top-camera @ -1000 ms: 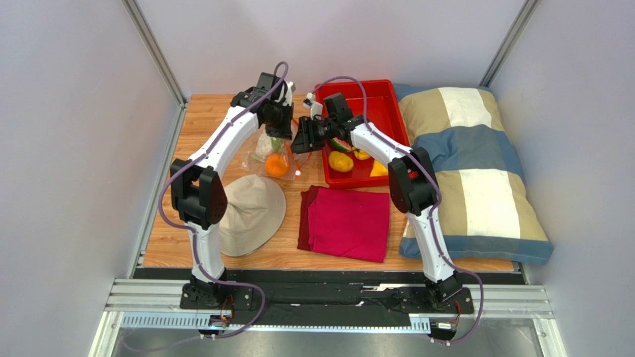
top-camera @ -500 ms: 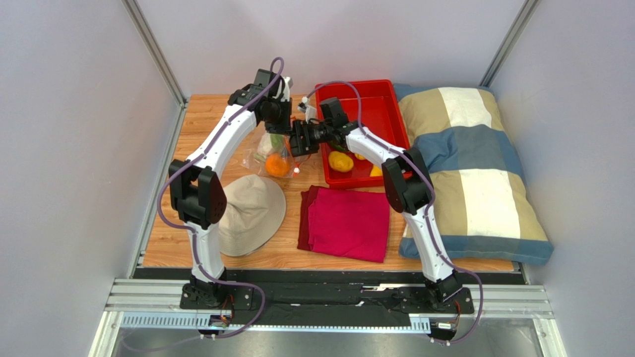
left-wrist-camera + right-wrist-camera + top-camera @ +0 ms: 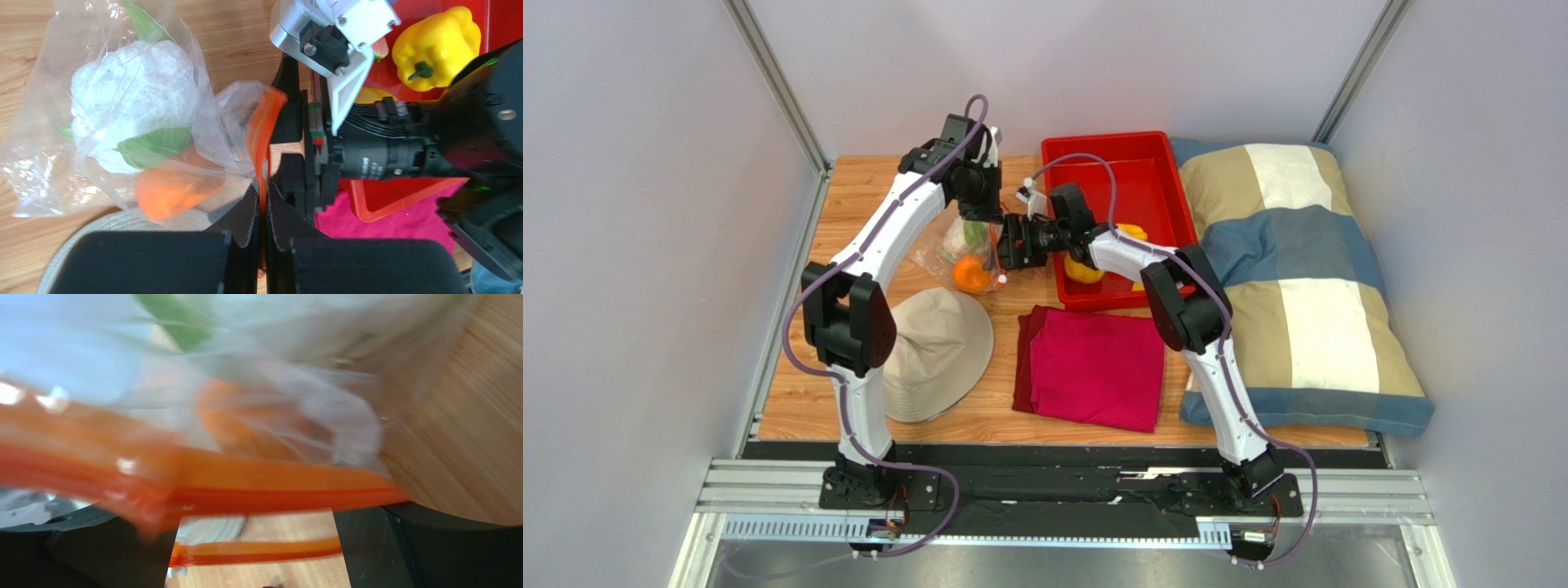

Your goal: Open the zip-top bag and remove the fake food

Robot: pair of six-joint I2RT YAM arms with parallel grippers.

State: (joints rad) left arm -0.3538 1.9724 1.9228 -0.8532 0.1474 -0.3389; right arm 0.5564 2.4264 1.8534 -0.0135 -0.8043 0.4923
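The zip-top bag (image 3: 960,249) hangs crinkled over the wood, holding a white cauliflower (image 3: 126,101) with green leaves and an orange (image 3: 164,193). My left gripper (image 3: 265,205) is shut on the bag's orange-red zip strip (image 3: 263,131), seen from above as my left gripper (image 3: 972,211). My right gripper (image 3: 1006,243) stands open at the bag's mouth, right beside the strip. In the right wrist view the zip strip (image 3: 258,485) runs blurred across my right gripper (image 3: 255,542), a second band of it between the dark fingers (image 3: 423,551). A yellow bell pepper (image 3: 437,46) lies in the tray.
The red tray (image 3: 1136,157) sits right of the bag with yellow fruit (image 3: 1085,272) inside. A beige hat (image 3: 934,349) and a folded magenta cloth (image 3: 1093,365) lie nearer the bases. A striped pillow (image 3: 1296,276) fills the right side.
My right gripper has moved lower at the bag's mouth and its jaws have spread wide. The left gripper has kept its hold on the zip strip.
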